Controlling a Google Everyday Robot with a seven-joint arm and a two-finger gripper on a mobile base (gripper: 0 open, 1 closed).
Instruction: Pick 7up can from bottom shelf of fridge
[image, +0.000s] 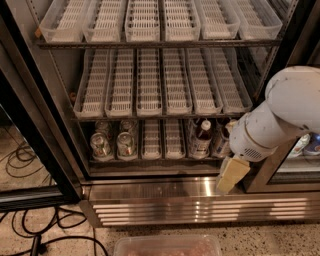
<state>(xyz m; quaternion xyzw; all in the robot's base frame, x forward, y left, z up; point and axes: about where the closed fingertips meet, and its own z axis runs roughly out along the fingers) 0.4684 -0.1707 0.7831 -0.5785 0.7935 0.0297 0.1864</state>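
7up can (126, 145): it stood upright at the front of the second lane from the left on the bottom shelf (150, 161), silvery with a green label and a shiny round top, well apart from your gripper.
Tub (167, 245): nearest to you was a translucent plastic box with rounded corners; you could not make out the pinkish contents.
Floor (250, 240): speckled stone, with black cables (30, 235) looping at the left.
Base grille (200, 210): ribbed stainless steel under a polished sill.
Gripper (231, 175): a tan, blocky piece on your white rounded arm (285, 115). It hung before the sill at the lower right of the fridge (55, 100), just below the bottles. You could not tell whether it was spread or pinched.
Cans (100, 145): you had four alike, two at the front of the two left lanes and one more behind each, partly hidden by the rack above.
Bottles (201, 139): two brown ones with white caps stood in the right lanes.
Middle lanes (162, 140): two white slotted plastic lanes between cans and bottles held nothing.
Middle rack (150, 95): six long, narrow white slotted lanes, all unfilled.
Top rack (145, 20): six more white lanes, likewise unfilled.
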